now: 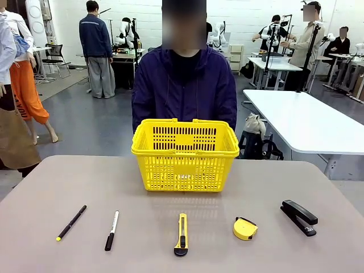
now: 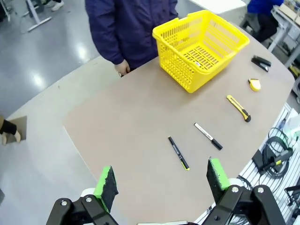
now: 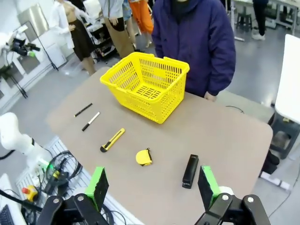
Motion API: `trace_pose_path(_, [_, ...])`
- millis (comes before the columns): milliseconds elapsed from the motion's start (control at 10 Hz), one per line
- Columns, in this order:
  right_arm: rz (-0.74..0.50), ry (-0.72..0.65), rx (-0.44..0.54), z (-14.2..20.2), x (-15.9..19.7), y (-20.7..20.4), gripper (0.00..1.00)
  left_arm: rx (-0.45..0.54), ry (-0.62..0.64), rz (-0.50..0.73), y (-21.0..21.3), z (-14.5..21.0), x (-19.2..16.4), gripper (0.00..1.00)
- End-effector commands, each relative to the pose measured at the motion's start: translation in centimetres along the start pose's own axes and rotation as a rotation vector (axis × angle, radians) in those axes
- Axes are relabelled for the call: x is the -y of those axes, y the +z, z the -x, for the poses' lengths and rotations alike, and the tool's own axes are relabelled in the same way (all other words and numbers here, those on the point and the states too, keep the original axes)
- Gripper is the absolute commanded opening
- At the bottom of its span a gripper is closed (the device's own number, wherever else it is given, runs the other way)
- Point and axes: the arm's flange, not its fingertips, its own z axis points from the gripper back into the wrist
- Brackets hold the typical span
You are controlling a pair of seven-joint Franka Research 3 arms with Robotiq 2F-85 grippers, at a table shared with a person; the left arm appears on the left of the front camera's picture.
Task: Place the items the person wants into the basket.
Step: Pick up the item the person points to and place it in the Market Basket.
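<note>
In the front view, the yellow basket (image 1: 185,152) stands on the desk (image 1: 51,187), just before the person (image 1: 185,85) in the purple jacket. On the near side of the basket lies a row of things: the black pen (image 1: 71,222) and marker (image 1: 112,230) to its left, the utility knife (image 1: 181,234) straight before it, and the tape measure (image 1: 244,228) and stapler (image 1: 299,216) to its right.

In the left wrist view, the left tool (image 2: 161,180) hangs well apart from the basket, its jaws spread wide and gripping nothing.

In the right wrist view, the right tool (image 3: 152,185) also gapes wide and empty, well apart from the basket.
</note>
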Motion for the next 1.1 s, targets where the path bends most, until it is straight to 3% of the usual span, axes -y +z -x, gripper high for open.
trace_pose_path(0, [-0.026, -0.027, 0.0, 0.8, 0.2, -0.8, 1.0, 0.045, 0.05, 0.017, -0.2, 1.4, -1.5, 1.0])
trace_pose_path(200, [-0.018, -0.034, -0.041, 0.2, 0.2, -1.7, 1.0, 0.01, 0.07, -0.002, -0.3, 1.8, -2.2, 1.0])
trace_pose_path(300, [-0.01, -0.04, 0.005, 0.7, 0.6, -0.2, 1.0, 0.025, 0.065, 0.003, 0.5, 1.5, -1.6, 1.0])
trace_pose_path(1000, [-0.01, -0.04, 0.005, 0.7, 0.6, -0.2, 1.0, 0.025, 0.065, 0.003, 0.5, 1.5, -1.6, 1.0])
